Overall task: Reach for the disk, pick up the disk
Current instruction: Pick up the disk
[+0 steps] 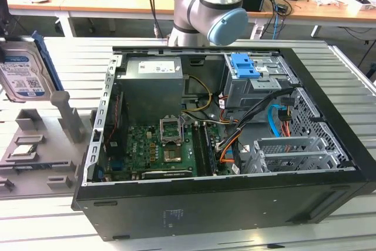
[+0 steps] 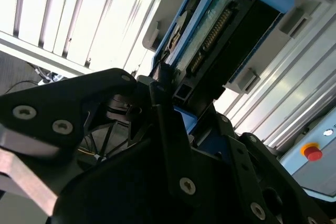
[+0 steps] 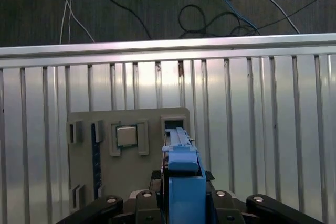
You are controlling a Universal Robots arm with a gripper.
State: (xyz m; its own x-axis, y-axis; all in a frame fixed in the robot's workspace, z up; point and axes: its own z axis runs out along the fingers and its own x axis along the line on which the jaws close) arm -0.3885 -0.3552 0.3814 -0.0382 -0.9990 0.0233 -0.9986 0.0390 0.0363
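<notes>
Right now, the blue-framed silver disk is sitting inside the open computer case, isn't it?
Not quite. The disk is outside the computer case. It stands upright over the grey tray, at the exterior view's left. The exterior view shows this.

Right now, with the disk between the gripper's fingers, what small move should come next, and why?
Probably a short, straight lift. The gripper looks closed on the disk, which stands upright. In the exterior view the disk's lower edge is near the top of the grey holder and its post. More height would likely keep it from catching there.
</notes>
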